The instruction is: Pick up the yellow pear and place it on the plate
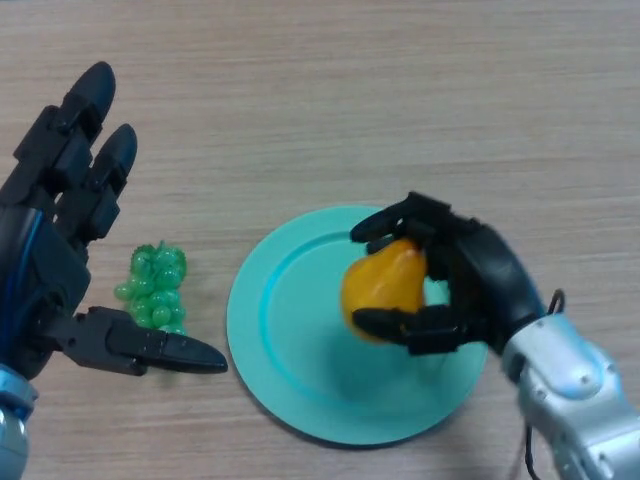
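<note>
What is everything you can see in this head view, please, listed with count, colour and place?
pear: one, yellow-orange, over the right part of the plate, held in the right hand
plate: one, turquoise, on the table at lower centre
grapes: one bunch, green, on the table left of the plate, apart from it
table: one, light wood grain, under everything
left hand: one, black, at the left edge, fingers straight, thumb beside the grapes
right hand: one, black, at lower right, curled round the pear
</note>
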